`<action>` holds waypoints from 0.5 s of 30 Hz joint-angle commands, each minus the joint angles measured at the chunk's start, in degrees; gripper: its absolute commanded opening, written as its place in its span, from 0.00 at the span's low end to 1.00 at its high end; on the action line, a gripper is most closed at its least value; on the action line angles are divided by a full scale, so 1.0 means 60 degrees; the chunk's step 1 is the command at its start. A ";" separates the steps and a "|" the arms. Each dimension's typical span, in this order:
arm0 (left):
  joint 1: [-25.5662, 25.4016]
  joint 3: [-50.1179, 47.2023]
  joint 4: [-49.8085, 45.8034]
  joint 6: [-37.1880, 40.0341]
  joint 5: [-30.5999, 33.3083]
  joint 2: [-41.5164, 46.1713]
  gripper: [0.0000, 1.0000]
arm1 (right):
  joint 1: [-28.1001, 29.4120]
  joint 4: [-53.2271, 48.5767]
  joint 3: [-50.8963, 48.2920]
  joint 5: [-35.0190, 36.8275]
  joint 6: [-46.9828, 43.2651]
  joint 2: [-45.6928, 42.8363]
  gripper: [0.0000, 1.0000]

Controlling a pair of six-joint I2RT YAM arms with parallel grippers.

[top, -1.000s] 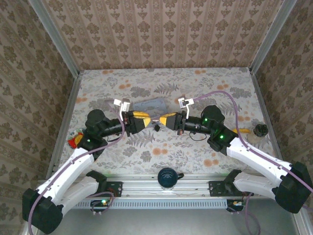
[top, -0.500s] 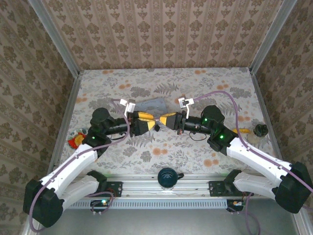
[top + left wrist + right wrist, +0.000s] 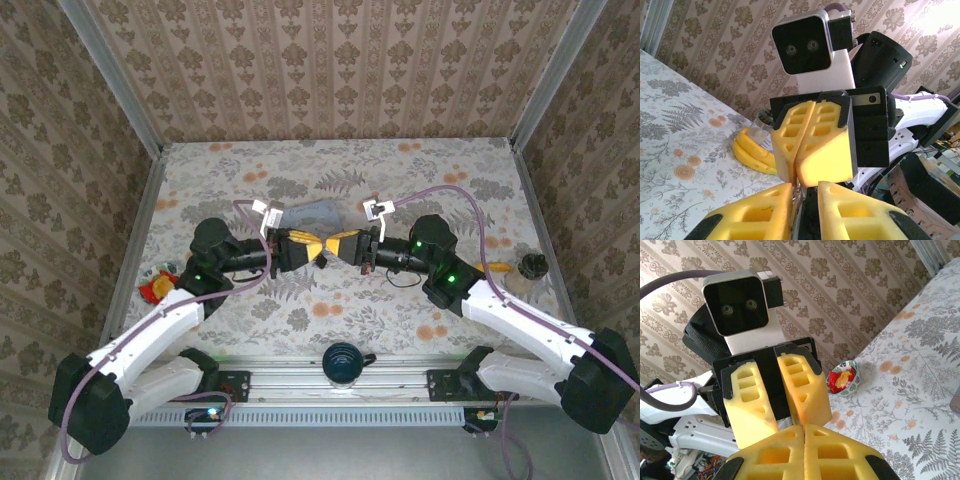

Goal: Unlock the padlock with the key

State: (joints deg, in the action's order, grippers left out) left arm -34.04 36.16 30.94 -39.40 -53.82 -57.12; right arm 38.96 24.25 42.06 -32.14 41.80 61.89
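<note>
The yellow-fingered left gripper [image 3: 313, 246] and right gripper [image 3: 333, 246] are tip to tip above the floral tabletop [image 3: 400, 170]; the tiny dark padlock is hidden between. Gentle, coaxial key rotation is advised.

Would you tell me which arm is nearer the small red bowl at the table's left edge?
Left. The left arm passes right beside the red bowl; the right arm is on the table's opposite half.
</note>
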 commanded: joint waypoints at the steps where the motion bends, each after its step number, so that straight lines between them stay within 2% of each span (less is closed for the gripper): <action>1: -0.0054 0.0228 0.0390 0.0007 -0.0229 0.0052 0.22 | 0.0068 0.0524 0.0226 0.0039 0.0094 0.0013 0.00; 5: -0.0054 0.0191 0.0095 0.0200 -0.0200 0.0173 0.25 | 0.0068 0.0579 0.0218 0.0054 0.0132 -0.0006 0.00; 7: -0.0054 0.0199 0.0011 0.0235 -0.0199 0.0211 0.21 | 0.0069 0.0606 0.0226 0.0052 0.0166 -0.0006 0.00; 10: -0.0050 0.0257 -0.0028 0.0238 -0.0269 0.0219 0.02 | 0.0069 0.0602 0.0240 0.0069 0.0209 0.0012 0.00; 15: -0.0054 0.0356 -0.0193 0.0373 -0.0199 0.0291 0.00 | 0.0069 0.0398 0.0290 0.0116 0.0189 -0.0011 0.00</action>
State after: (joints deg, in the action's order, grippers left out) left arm -34.09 36.32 29.74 -38.74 -54.06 -56.60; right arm 38.96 25.82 42.06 -32.14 42.44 61.89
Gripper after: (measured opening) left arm 0.067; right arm 0.057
